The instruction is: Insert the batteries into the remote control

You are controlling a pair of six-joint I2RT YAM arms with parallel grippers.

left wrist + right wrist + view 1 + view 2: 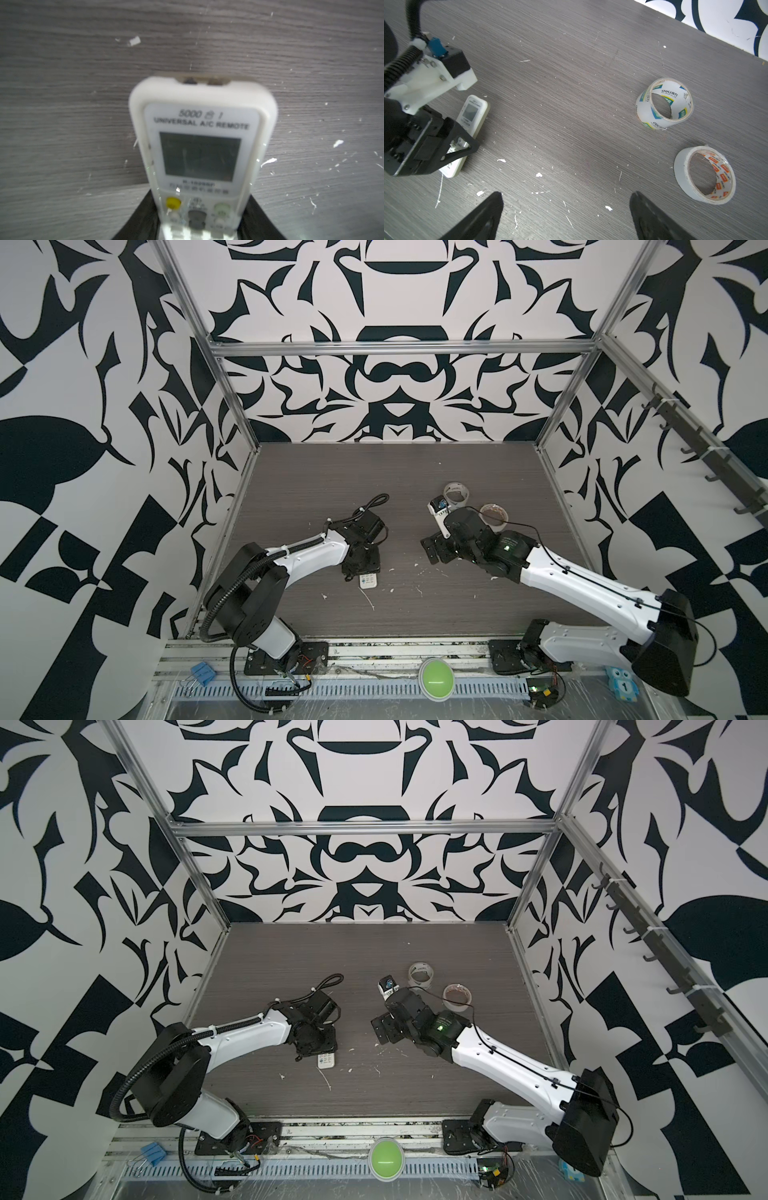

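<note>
Pinched at its button end by the part-closed left gripper, the face-up remote control lies on the table along that gripper's reach, while the right gripper hangs wide open, empty, well apart.

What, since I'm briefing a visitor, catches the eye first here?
The white remote control stands out, lying face up left of centre on the grey table and gripped between the left gripper's jaws. Near the open, empty right gripper, a clear tape roll and a white tape roll lie right of centre.
</note>
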